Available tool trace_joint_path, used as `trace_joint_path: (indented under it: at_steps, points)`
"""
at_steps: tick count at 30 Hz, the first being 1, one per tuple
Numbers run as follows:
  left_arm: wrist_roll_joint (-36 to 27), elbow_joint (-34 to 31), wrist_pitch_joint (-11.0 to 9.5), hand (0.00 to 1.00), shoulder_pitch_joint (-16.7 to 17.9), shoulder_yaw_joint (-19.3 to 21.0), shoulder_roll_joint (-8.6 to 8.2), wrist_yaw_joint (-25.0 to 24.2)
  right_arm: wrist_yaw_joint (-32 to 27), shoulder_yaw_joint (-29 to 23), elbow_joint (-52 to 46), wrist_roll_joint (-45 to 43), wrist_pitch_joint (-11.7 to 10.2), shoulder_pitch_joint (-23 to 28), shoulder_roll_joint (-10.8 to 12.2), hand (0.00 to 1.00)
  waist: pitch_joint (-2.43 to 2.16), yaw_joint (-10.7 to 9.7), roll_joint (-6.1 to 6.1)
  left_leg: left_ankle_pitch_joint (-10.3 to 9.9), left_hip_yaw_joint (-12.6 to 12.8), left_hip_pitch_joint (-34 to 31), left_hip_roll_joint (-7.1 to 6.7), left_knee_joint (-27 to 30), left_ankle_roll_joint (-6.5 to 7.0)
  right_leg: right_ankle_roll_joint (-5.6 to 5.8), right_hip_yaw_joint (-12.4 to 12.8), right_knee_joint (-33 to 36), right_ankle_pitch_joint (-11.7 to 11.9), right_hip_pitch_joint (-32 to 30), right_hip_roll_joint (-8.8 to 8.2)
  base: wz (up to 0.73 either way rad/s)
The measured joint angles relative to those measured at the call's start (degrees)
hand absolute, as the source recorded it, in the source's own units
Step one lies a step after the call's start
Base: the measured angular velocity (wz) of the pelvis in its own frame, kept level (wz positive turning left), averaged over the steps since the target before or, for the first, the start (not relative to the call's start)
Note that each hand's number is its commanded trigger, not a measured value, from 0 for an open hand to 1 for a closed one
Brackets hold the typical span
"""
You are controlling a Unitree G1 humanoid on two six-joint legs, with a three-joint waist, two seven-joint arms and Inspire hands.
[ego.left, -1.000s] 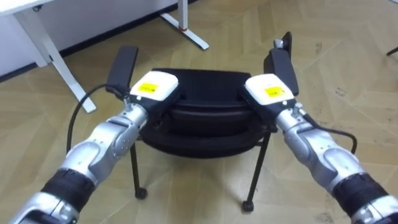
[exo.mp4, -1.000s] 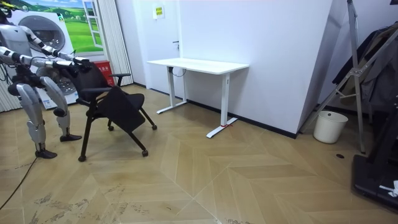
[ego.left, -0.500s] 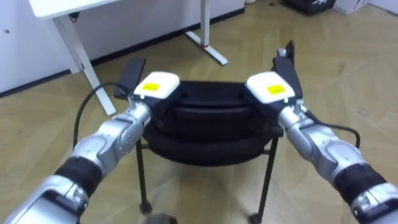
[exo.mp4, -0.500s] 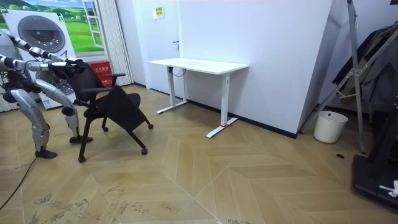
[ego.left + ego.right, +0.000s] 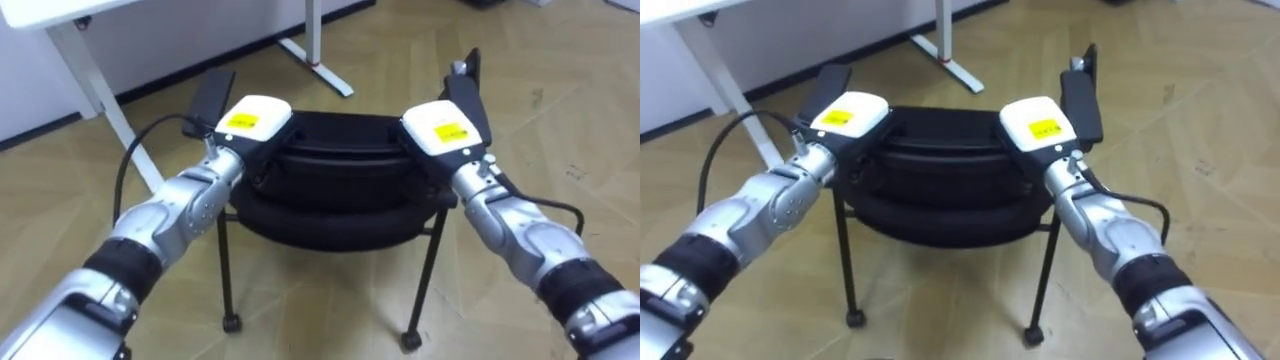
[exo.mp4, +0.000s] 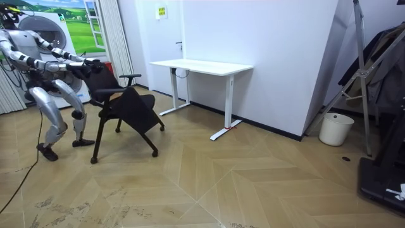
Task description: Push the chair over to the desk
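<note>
Since both hands lie over the top edge of the backrest (image 5: 340, 135) of the chair (image 5: 330, 205) with their backs to the camera, it cannot be told whether the fingers curl round that edge or rest flat on it. The left hand (image 5: 255, 135) sits at the 9 o'clock end of the edge and the right hand (image 5: 448, 140) at the 3 o'clock end, with both arms stretched forward.

Compared with half a second ago, the room view shows the chair further toward its right and closer to the white desk (image 6: 202, 65). The robot has come along behind it, one foot raised in mid-stride. The push therefore appears to be well under way, with the chair rolling ahead of the robot across the wood floor (image 6: 253, 183) and both hands staying on the backrest.

The chair is black and upright, on thin dark legs (image 5: 226, 270) that end in small casters (image 5: 232, 323). Its armrests (image 5: 212, 98) stick out at about 10 and 2 o'clock from the backrest. In the room view a writing tablet hangs tilted downward at the chair's side. The desk stands at roughly 10 to 11 o'clock from the chair, near it but not touching.
</note>
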Motion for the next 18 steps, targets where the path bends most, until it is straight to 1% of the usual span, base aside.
trace_joint_path:
  at_steps: [1,2,3,4,5,6,7,8,9,10,11,12,13,14,15,16,17,18]
  points:
    - [0.0,0.4,-0.1,1.0,-0.3,0.0,-0.01,0.5,0.0,0.0,0.0,0.0,0.0,-0.3,0.0,1.0,0.22,0.0,0.41,-0.4,-0.7,0.0,0.04,0.5,0.0,-0.1,-0.1,1.7,-1.1,-2.1,0.37,0.0]
    - [0.0,1.0,0.0,1.0,-0.9,0.0,-0.01,1.2,0.0,0.0,-0.1,0.0,0.0,-0.7,0.1,1.0,0.52,-0.6,1.26,-1.2,-2.1,0.0,0.05,1.4,-0.08,-0.54,-1.2,3.7,-3.7,-5.8,1.13,0.17]
    - [0.0,1.1,0.0,1.0,-1.0,0.0,0.06,1.3,0.0,0.0,-0.3,-0.1,0.1,-0.9,0.1,1.0,0.47,-1.1,1.51,-1.7,-2.7,-0.1,0.05,1.9,-0.12,-0.3,-2.0,3.7,-4.6,-7.4,1.16,0.39]
    - [-0.6,1.2,0.0,1.0,-1.1,-0.5,0.35,1.7,0.0,0.0,-0.4,-0.1,0.1,-1.0,0.1,1.0,0.43,-1.9,1.7,-2.6,-3.3,-0.1,0.04,2.7,-0.1,-0.23,-2.9,2.1,-6.1,-10.4,1.01,0.43]
    - [-0.9,1.6,0.0,1.0,-1.2,-0.7,0.39,2.3,0.0,0.2,-0.4,-0.1,0.2,-1.2,0.1,1.0,0.46,-2.8,1.76,-3.7,-3.6,0.5,0.05,3.4,-0.26,-0.26,-3.1,-1.8,-7.1,-12.5,0.96,0.46]
    - [-1.3,2.0,0.0,1.0,-1.2,-1.3,0.33,2.9,0.0,0.4,-0.4,-0.1,0.4,-1.2,0.1,1.0,0.53,-3.1,2.0,-5.1,-4.1,1.2,0.21,4.2,-0.73,-0.17,-3.1,-6.9,-7.6,-13.1,1.03,0.29]
    - [-1.5,2.1,0.0,1.0,-1.1,-1.6,0.34,3.0,0.0,0.5,-0.4,-0.2,0.4,-1.1,0.1,1.0,0.43,-3.1,2.08,-5.8,-4.1,1.5,0.47,4.6,-1.06,-0.18,-3.0,-9.6,-7.6,-13.3,1.16,0.17]
    - [-2.0,2.1,0.0,1.0,-1.1,-1.7,0.51,3.1,0.0,0.6,-0.4,-0.3,0.4,-1.1,0.1,1.0,0.43,-3.1,2.49,-7.3,-4.7,2.2,1.23,5.5,-1.88,-0.16,-2.7,-16.4,-7.6,-13.0,2.13,0.08]
    - [-2.0,2.3,0.0,1.0,-1.2,-1.8,0.52,3.1,-0.1,0.7,-0.4,-0.3,0.4,-1.1,0.1,1.0,0.43,-3.2,2.59,-7.8,-5.6,2.5,1.27,5.6,-2.46,-0.1,-2.8,-20.9,-7.5,-12.2,2.34,0.22]
    - [-2.0,2.4,0.0,1.0,-1.2,-1.9,0.51,3.6,-0.2,0.7,-0.4,-0.3,0.4,-1.1,0.2,1.0,0.46,-3.5,2.62,-8.6,-6.7,3.3,1.74,5.6,-3.39,-0.11,-2.8,-29.9,-7.3,-9.7,2.72,0.42]
    - [-2.0,2.6,0.0,1.0,-1.3,-1.9,0.55,3.8,-0.7,0.7,-0.4,-0.3,0.4,-1.1,0.2,1.0,0.54,-4.1,2.49,-9.3,-8.0,4.5,2.03,5.2,-4.49,-0.39,-2.9,-37.6,-6.9,-6.8,2.76,0.44]
    - [-2.0,2.8,-0.1,1.0,-1.2,-1.9,0.55,3.8,-0.7,0.9,-0.4,-0.3,0.4,-1.1,0.2,1.0,0.57,-4.1,2.33,-9.7,-8.5,5.4,2.17,4.9,-5.09,-0.21,-2.7,-40.6,-6.7,-5.2,2.8,0.37]
    - [-2.0,3.1,-0.2,1.0,-1.1,-1.7,0.51,3.9,-0.7,1.3,-0.4,-0.3,0.4,-1.3,0.3,1.0,0.51,-4.2,1.93,-10.5,-9.3,6.8,2.35,4.3,-6.35,-0.23,-2.8,-43.8,-6.0,-2.9,2.52,0.25]
    - [-2.0,3.3,-0.1,1.0,-1.0,-1.1,0.32,4.3,-0.7,1.7,0.0,-0.4,0.4,-2.1,0.3,1.0,0.61,-4.2,1.61,-11.3,-10.2,7.8,3.49,3.7,-7.91,-1.32,-4.3,-42.9,-4.6,-2.1,2.96,0.28]
    - [-2.0,3.4,-0.1,1.0,-1.2,-0.9,0.31,4.3,-0.7,1.7,0.1,-0.5,0.4,-2.6,0.3,1.0,0.15,-4.2,1.76,-11.5,-10.8,7.9,4.26,3.6,-8.79,-2.26,-5.2,-42.2,-5.1,-2.1,3.33,0.3]
    - [-2.1,3.4,-0.1,1.0,-1.7,-0.4,0.32,4.3,-0.6,1.7,0.1,-0.8,0.6,-3.6,0.2,1.0,-0.07,-4.2,2.26,-11.9,-11.3,7.9,5.82,3.4,-10.84,-4.04,-6.7,-40.7,-6.2,-2.2,4.51,0.27]
    - [-2.5,3.5,0.2,1.0,-2.6,-0.3,0.32,4.3,-0.6,1.7,0.4,-0.9,1.0,-4.9,0.2,1.0,-0.17,-4.2,2.61,-12.4,-11.4,8.1,7.63,2.8,-12.17,-5.95,-7.8,-39.1,-7.8,-2.7,5.38,0.22]
    - [-2.6,3.7,0.3,1.0,-2.8,0.1,0.2,4.3,-0.6,1.7,0.9,-0.9,1.1,-5.6,0.4,1.0,-0.14,-4.1,2.61,-12.5,-11.6,8.5,8.36,2.0,-12.63,-6.47,-8.2,-38.3,-8.9,-2.8,5.72,0.12]
